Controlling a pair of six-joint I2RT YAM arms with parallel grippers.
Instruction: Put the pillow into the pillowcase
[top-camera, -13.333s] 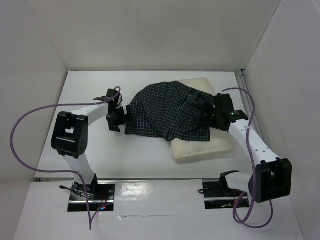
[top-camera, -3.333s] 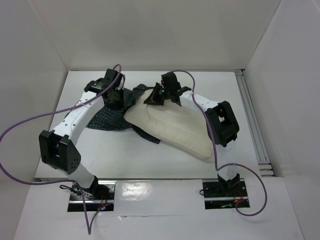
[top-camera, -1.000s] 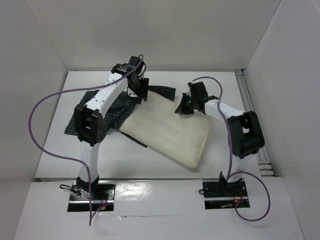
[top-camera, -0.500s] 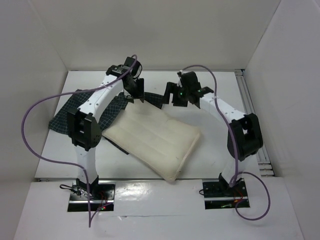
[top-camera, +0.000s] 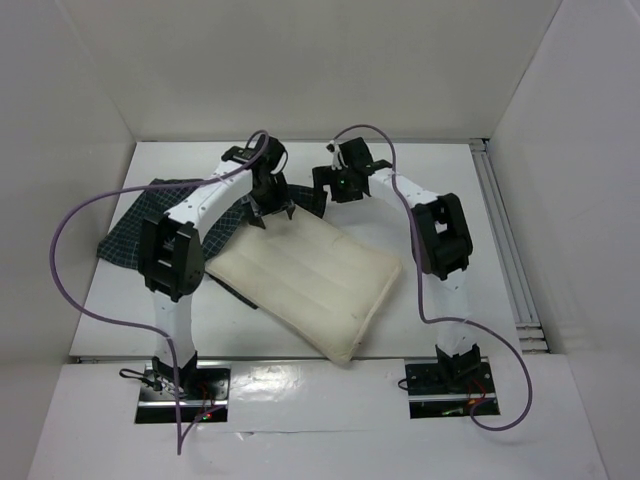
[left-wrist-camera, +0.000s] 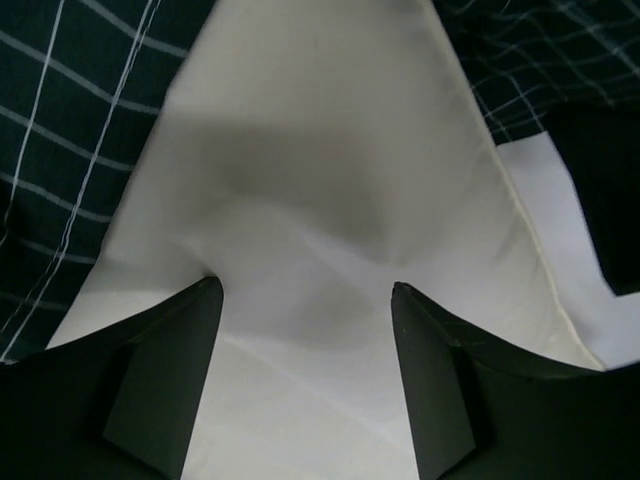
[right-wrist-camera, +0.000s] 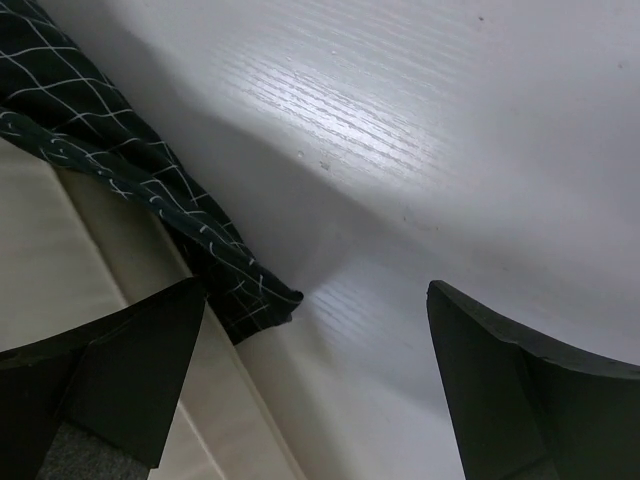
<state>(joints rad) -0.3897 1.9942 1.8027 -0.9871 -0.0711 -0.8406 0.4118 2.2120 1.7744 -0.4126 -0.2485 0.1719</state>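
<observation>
You're in a lab-style robot test cell. Plain white panels (top-camera: 300, 60) box in the white table (top-camera: 460, 170) at the top, left and right of the frame. An aluminium rail (top-camera: 507, 245) runs down the right side. Purple cables (top-camera: 54, 255) loop from metal base plates (top-camera: 215, 385) bolted along the bottom edge.
</observation>
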